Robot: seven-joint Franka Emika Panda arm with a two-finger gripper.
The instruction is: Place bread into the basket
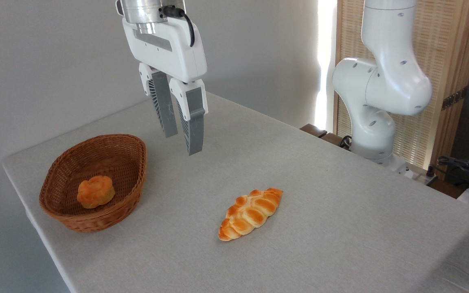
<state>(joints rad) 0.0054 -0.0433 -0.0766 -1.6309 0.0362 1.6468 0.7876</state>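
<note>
Bread [95, 191]: small round orange bun, lying on the floor of the basket, slightly toward its near end, clear of the tool.
Basket [130, 179]: oval brown wicker, near the left edge of the counter [340, 211], toward the far left corner.
Basket axis: long axis runs from near left to far right, roughly along the counter's far edge.
Bread axis: none to speak of; the bun is round, its lumpy top facing up and a little toward the camera.
Tool [182, 145]: hangs high above the counter, to the right of the basket's far end; fingers fully parted with a wide gap, nothing between them, so released and empty.
Tool pose: fingers point down, tilted slightly toward the near right.
Braided loaf [250, 213]: lies on bare counter toward the middle, well apart from the basket, long axis from near left to far right.
Step in hand: by my reading, the placing is done, with the bun in and let go.
Next move: likely only a retreat up and away, keeping clear of the basket rim so nothing is tipped.
</note>
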